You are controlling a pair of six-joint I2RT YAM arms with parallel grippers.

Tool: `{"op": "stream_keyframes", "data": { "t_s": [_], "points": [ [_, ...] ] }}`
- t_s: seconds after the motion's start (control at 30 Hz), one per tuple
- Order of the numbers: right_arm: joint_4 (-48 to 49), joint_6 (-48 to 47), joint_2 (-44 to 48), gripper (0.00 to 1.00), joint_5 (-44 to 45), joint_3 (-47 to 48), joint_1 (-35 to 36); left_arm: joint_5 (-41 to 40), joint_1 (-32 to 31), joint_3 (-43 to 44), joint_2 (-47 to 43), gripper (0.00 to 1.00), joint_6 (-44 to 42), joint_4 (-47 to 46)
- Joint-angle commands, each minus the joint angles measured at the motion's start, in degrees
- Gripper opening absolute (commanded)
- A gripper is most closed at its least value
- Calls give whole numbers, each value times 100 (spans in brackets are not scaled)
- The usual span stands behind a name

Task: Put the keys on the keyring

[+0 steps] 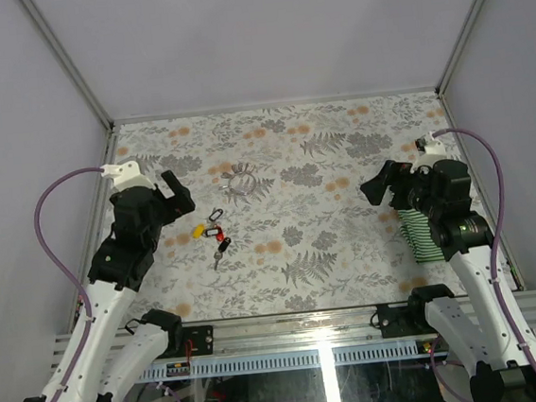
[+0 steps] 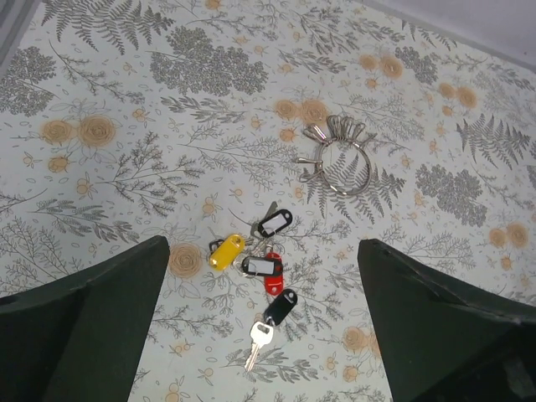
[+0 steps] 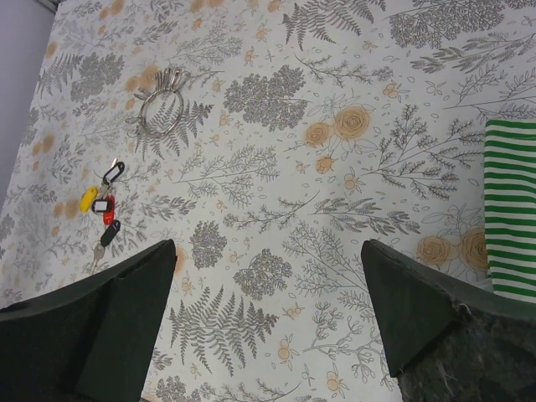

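On the table (image 1: 349,250), left of centre, the keys (image 2: 260,266) are found lying clustered, near the keyring (image 2: 339,161) but not threaded on it. The left gripper (image 1: 176,195) is held wide open above them, judged ready for a pick; the right gripper (image 1: 381,196) is likewise open and empty, well apart.

table (image 1: 349,250): white, grey ferns, orange blooms | keys (image 2: 261,264): tags yellow, red, black; blades silver | keyring (image 2: 339,163): silver | cloth (image 3: 511,209): green-white stripes | arms (image 1: 107,302): white and black | cables (image 1: 38,223): purple
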State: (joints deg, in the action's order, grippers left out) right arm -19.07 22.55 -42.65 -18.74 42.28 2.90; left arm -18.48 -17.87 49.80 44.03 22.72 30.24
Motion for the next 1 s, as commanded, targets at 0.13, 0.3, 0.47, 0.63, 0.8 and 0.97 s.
{"op": "stream_keyframes", "data": {
  "t_s": [0.13,0.3,0.47,0.63,0.8,0.97],
  "points": [
    [80,-5,-52,99,436,379,-51,-195,173,164,61,100,204,-518],
    [-157,426,-344,99,749,586,-52,-240,301,152,85,100,318,-528],
    [-173,809,-784,99,483,656,-52,-44,429,111,129,100,452,-496],
    [-215,890,-1294,99,458,657,-52,258,524,160,379,100,371,-464],
    [-70,629,-1555,99,348,577,-52,690,599,102,679,100,181,-470],
    [62,502,-1822,99,-11,491,-52,1090,607,239,1312,100,-43,-369]
  ]
}}
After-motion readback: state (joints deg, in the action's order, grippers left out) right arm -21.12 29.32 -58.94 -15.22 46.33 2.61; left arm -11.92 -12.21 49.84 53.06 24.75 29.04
